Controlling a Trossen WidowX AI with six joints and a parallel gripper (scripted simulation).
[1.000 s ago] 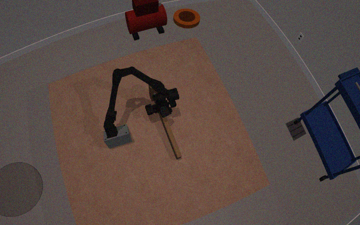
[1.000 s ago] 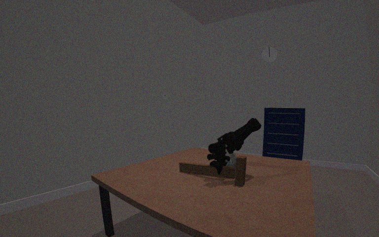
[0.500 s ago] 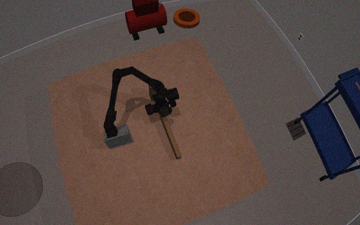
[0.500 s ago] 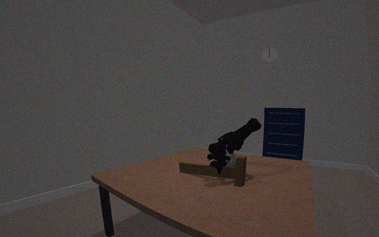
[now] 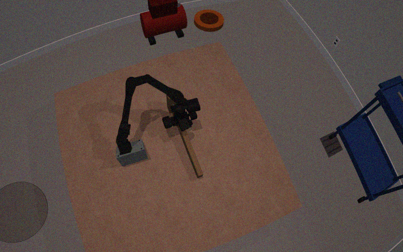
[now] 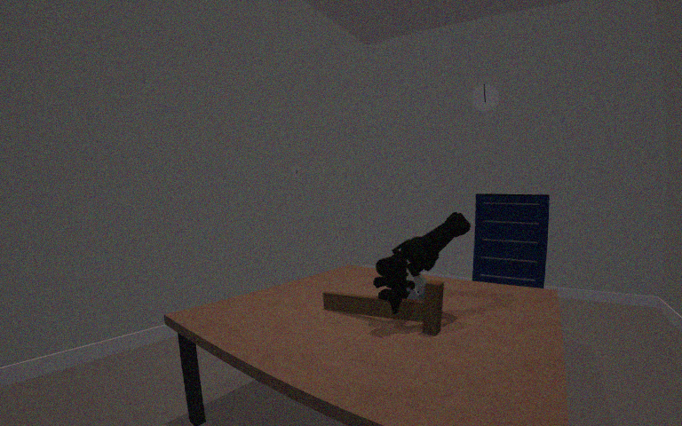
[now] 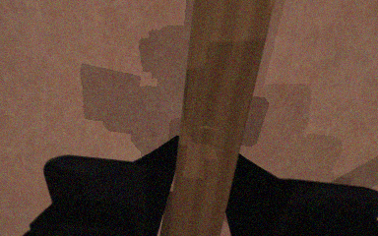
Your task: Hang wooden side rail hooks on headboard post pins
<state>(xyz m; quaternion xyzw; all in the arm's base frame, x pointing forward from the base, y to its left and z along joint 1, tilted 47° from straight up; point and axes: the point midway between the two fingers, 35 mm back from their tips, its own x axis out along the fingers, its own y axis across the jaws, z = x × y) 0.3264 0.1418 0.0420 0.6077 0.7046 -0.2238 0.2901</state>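
Note:
The wooden side rail (image 5: 193, 156) (image 6: 352, 304) (image 7: 221, 74) runs from its far end, which looks low at the table, to the headboard post. My gripper (image 6: 395, 307) (image 7: 197, 143) is shut on the rail near its post end, with one dark finger on each side. The headboard post (image 5: 169, 104) (image 6: 433, 310) stands upright. In the exterior view the rail's near end meets or overlaps the post, with its lower edge above the post's foot. The steel hooks, the slot and the pins are hidden, so whether the hooks sit on the pins cannot be told.
The arm's grey base box (image 5: 133, 157) stands on the table (image 5: 237, 178) (image 6: 301, 346), left of the rail in the top view. The arm arches over the post. A red tank (image 5: 163, 23), an orange ring (image 5: 209, 28) and a blue cart (image 5: 367, 157) are off the table.

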